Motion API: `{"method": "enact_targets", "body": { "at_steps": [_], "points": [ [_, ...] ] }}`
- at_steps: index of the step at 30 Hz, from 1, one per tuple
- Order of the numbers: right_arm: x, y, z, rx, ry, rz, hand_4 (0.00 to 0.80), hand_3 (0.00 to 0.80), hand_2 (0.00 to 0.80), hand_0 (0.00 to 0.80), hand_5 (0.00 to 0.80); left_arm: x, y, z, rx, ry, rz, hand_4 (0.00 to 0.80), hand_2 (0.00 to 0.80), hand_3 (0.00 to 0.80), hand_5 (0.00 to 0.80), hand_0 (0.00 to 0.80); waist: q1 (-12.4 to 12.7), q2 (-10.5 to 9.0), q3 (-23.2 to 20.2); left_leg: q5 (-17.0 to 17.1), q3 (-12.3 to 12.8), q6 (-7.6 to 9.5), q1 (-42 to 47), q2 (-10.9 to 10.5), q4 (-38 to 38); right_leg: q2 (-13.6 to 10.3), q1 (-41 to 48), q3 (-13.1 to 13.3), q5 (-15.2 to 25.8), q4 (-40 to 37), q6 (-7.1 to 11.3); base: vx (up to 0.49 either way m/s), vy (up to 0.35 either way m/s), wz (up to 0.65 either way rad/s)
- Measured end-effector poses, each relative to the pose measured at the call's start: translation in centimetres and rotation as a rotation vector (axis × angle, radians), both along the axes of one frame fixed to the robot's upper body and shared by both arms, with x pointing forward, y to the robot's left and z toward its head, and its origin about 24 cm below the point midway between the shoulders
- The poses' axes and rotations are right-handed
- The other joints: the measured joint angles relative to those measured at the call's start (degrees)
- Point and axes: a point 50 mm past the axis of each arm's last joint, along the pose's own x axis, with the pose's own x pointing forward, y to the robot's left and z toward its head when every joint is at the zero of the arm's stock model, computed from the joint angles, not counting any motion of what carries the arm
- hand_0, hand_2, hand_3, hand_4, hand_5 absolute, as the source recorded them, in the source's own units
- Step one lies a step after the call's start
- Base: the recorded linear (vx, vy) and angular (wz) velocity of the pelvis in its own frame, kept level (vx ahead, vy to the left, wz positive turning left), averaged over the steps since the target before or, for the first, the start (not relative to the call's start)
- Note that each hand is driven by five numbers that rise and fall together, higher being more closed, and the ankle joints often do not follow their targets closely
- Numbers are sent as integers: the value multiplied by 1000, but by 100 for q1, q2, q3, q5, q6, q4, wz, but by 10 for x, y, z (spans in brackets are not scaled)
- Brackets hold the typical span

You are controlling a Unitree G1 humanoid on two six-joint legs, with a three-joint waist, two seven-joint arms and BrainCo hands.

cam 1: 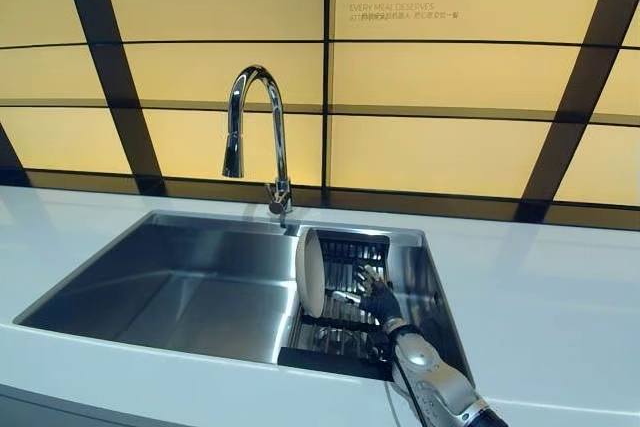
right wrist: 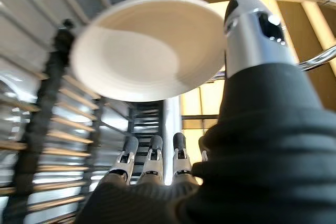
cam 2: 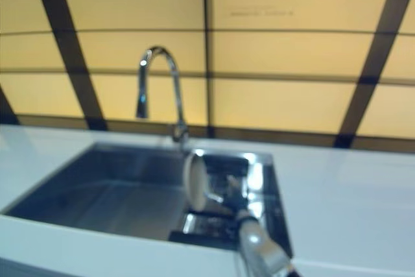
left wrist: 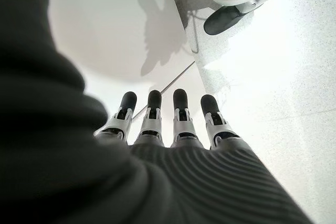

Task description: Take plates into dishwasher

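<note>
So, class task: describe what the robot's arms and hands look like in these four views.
The right arm is smooth silver-grey metal. Each hand, the right hand and the left hand, has a dark ribbed cover over its back and wrist, and silver fingers in a row, each ending in a rounded dark tip. The right thumb is glossy silver.

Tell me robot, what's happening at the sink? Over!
Right hand open, low in the black rack, beside the plate. White plate upright on edge in rack, not gripped. Left hand open, idle, away from the sink.

Small grey lettering on yellow wall panel (cam 1: 400, 77), unreadably small
</note>
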Motion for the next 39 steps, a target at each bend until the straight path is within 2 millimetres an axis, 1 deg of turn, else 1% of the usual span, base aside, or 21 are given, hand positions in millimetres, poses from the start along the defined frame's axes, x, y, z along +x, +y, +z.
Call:
{"method": "enact_targets", "body": {
  "at_steps": [2,8,14,23,27,30,36,39],
  "points": [
    [-2,0,-5,13,9,16,0,0,0,0,0,0,0,0,0,0,0,0,0,0,0,0,-2,-3,-2,0,0,0,3,-1,0,0,1,-1,0,0,0,0,0,0],
    [-6,2,-6,40,-17,54,0,0,0,0,0,0,1,0,3,-1,0,0,0,0,0,0,-1,-50,-32,0,-3,0,4,-2,0,-2,3,-3,-1,0,-1,0,0,0],
    [-8,3,-5,35,-56,78,0,0,0,0,0,0,1,0,3,-1,-1,0,0,0,0,0,1,-55,-36,0,-7,1,3,-3,0,-5,8,-8,-1,0,-1,0,0,0],
    [-7,2,-3,23,-75,51,0,0,0,0,0,1,1,0,3,-1,-1,0,0,0,0,0,5,-51,-37,2,-12,2,1,-3,1,-5,10,-14,-1,0,-1,0,0,0],
    [-5,4,7,23,-115,98,0,0,0,0,0,1,1,0,2,0,-3,0,0,0,0,0,11,-46,-35,3,-13,2,-1,-3,0,-5,9,-14,-1,0,-1,0,0,0],
    [0,9,26,43,-171,120,0,0,0,0,0,1,1,0,1,0,-5,0,0,0,0,0,10,-44,-34,3,-14,2,2,-2,1,-4,11,-15,-1,0,-1,0,0,0],
    [18,21,64,53,-238,107,0,0,0,0,0,1,0,0,0,-1,-7,0,0,0,0,0,16,-41,-34,4,-14,1,11,-2,3,-4,22,-16,-1,0,-1,0,0,0],
    [24,28,76,57,-230,106,0,0,0,0,0,2,0,1,0,-1,-8,0,0,0,0,0,26,-39,-33,4,-17,2,14,-4,4,-4,28,-18,-1,1,-1,0,0,0]
  ]
}}
